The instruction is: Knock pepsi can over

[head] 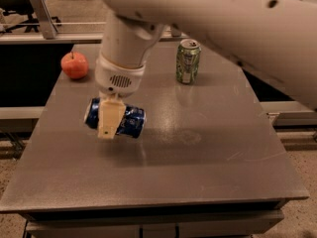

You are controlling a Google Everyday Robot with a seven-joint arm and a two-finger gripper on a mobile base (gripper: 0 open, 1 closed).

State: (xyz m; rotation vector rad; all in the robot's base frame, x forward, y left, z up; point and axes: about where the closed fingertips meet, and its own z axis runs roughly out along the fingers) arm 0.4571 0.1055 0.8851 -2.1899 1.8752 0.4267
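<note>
The pepsi can (130, 122) is dark blue and lies on its side, held crosswise in my gripper (111, 120) above the left middle of the grey table (198, 167). One cream finger (110, 118) crosses the front of the can; the other finger is hidden behind it. The white arm comes down from the top of the camera view.
A green-and-silver can (187, 61) stands upright at the back middle of the table. A red apple (75, 65) sits at the back left corner. Metal rails run behind the table.
</note>
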